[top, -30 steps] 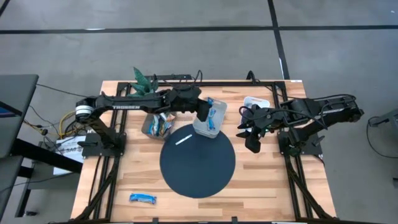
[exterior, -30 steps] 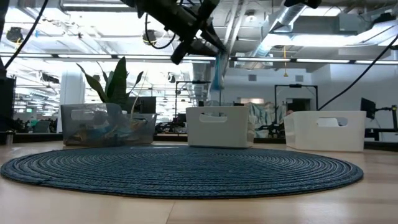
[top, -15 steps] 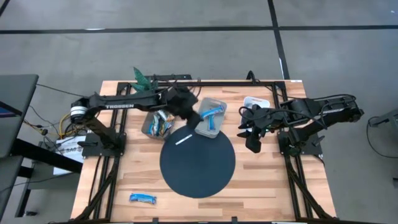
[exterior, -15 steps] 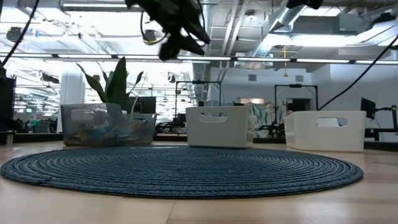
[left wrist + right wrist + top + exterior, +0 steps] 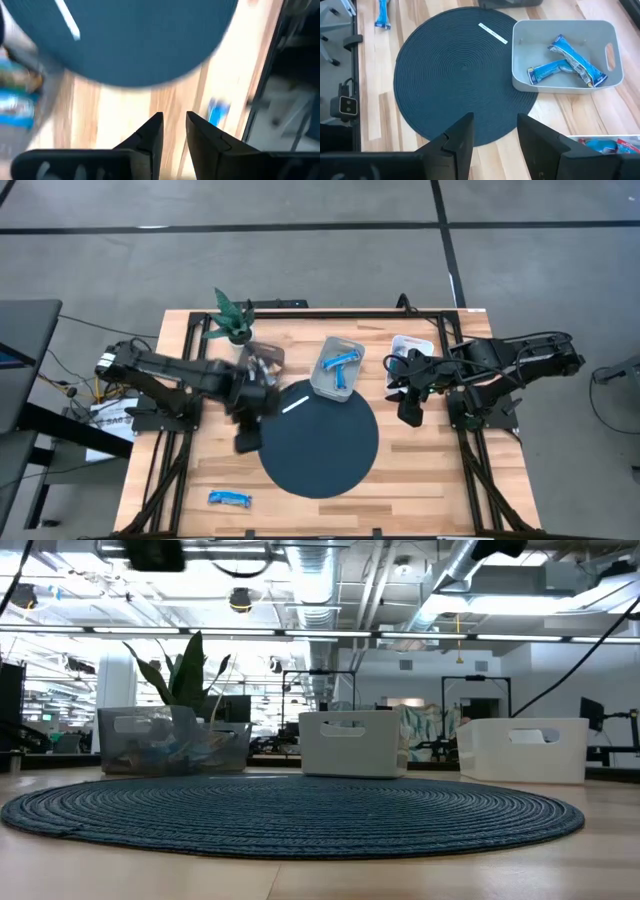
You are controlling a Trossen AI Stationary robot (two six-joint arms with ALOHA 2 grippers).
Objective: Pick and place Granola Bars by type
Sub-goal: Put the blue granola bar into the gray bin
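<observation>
A: Bars first. We count two blue granola bars [image 5: 568,62] in the grey middle bin [image 5: 615,80]. In the right wrist view they cross: one runs its long axis diagonally across the bin, the other lies flatter, one end meeting the first near its middle.

B: And the lone blue bar [image 5: 229,499]?

A: It lies flat on the bare wood near the table's [image 5: 420,480] front left corner, well apart from the round dark mat [image 5: 318,438]. From above its long axis runs left to right, nearly parallel to the front edge. The left wrist view shows the same bar beyond the left gripper [image 5: 173,131].

B: How do we read that gripper?

A: Its two dark fingers stand a narrow gap apart with nothing between them. From above it sits over the wood just beside the mat's left edge, in front of the clear bin [image 5: 262,360] that holds multicoloured bars [image 5: 165,752].

B: The right arm?

A: The right gripper [image 5: 494,131] waits over the table's right side, near the white bin [image 5: 412,345], fingers spread with nothing between them.

B: Anything else?

A: A thin white stick [image 5: 293,405] lies on the mat's back left part, angled. A small potted plant [image 5: 231,317] stands at the back left.
</observation>
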